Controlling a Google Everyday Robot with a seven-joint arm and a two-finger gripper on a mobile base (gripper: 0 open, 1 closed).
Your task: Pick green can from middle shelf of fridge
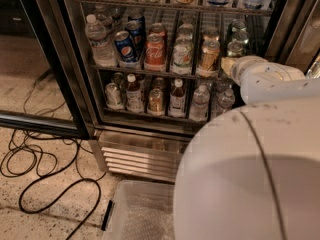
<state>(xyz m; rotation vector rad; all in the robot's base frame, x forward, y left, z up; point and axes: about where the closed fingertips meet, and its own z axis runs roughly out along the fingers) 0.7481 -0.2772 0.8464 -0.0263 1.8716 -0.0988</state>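
My white arm [270,79] reaching in from the right, gripper [228,67] at the right end of the fridge's [75,84] middle shelf [150,72], its grip I cannot tell, green can [234,48] upright just behind it, beside a gold can [210,56]

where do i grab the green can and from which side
Grip the green can at mid-body from the front: it stands upright, a gold can close on its left. The gripper is in front of it, at the right end of the shelf.
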